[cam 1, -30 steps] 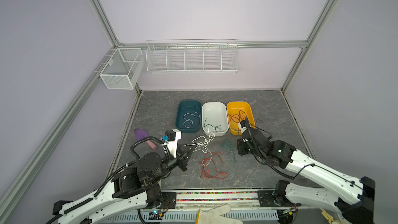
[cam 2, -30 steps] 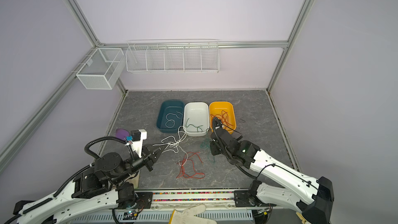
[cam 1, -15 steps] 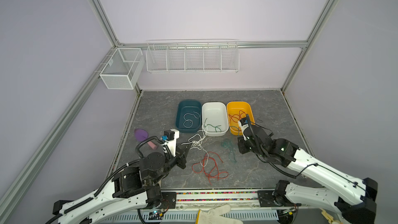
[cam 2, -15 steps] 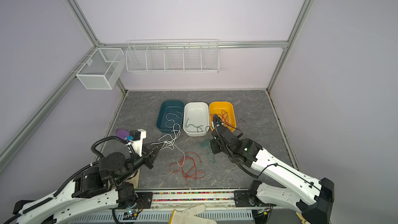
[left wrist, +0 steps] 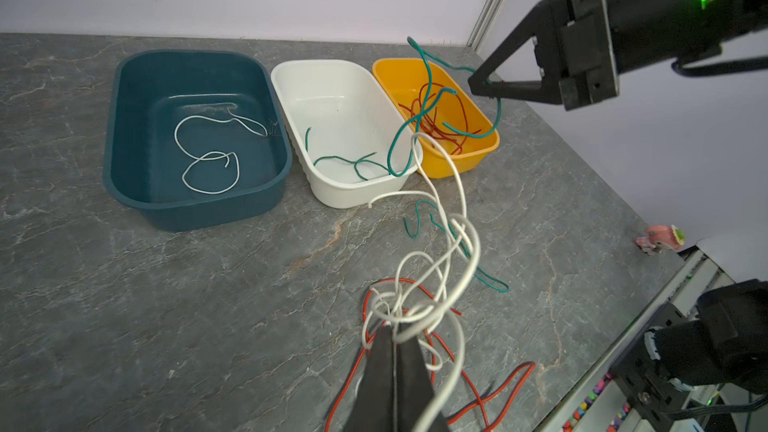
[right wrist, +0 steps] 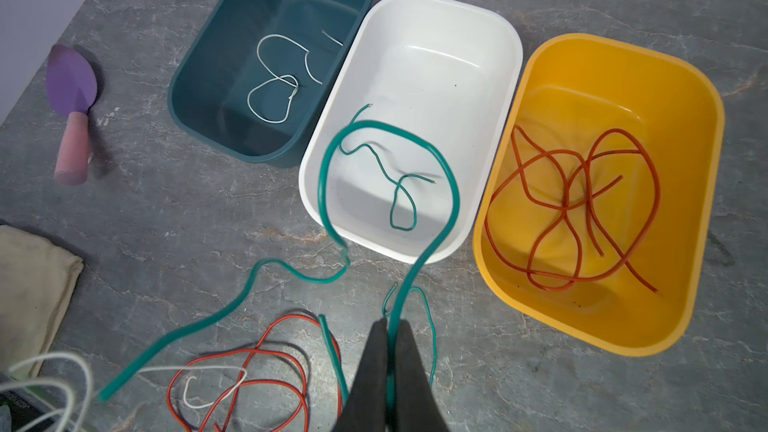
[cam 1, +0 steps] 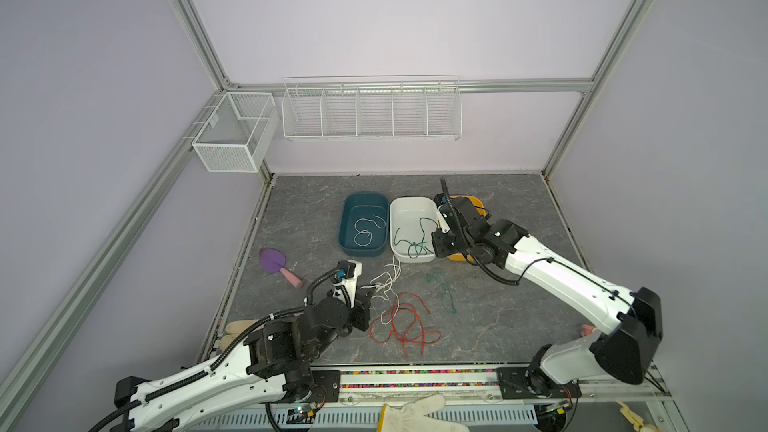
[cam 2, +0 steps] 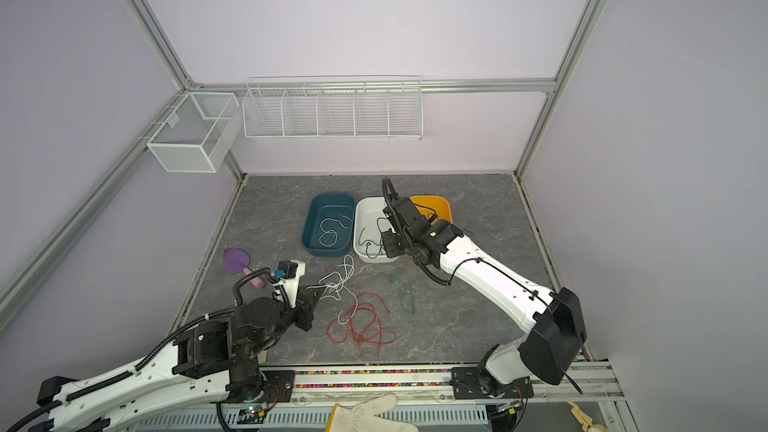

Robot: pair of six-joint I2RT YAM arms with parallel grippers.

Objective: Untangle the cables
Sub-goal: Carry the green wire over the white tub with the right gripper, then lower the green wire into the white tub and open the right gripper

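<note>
Nearest you, a white glove (cam 1: pixel 415 413) lies at the front rail. Just beyond it, your left gripper (left wrist: pixel 395 332) is clenched on the white cable (left wrist: pixel 411 317), whose loops cross the red cable (cam 1: pixel 405 328) sprawled on the grey tabletop (cam 1: pixel 307 218). To their right, a loose green cable (cam 1: pixel 451 303) lies apart; to their left, a purple trowel (cam 1: pixel 272 260). Farther back, your right gripper (right wrist: pixel 388 324) pinches a second green cable (right wrist: pixel 374 125) and holds it off the tabletop, close to the bins. Side by side stand the teal bin (cam 1: pixel 345 222), containing a white strand (right wrist: pixel 272 36); the white bin (cam 1: pixel 411 200), containing a green strand (right wrist: pixel 403 227); and the yellow bin (right wrist: pixel 623 326), containing red-orange strands (right wrist: pixel 565 199). Wire baskets (cam 1: pixel 370 110) hang on the far wall.
</note>
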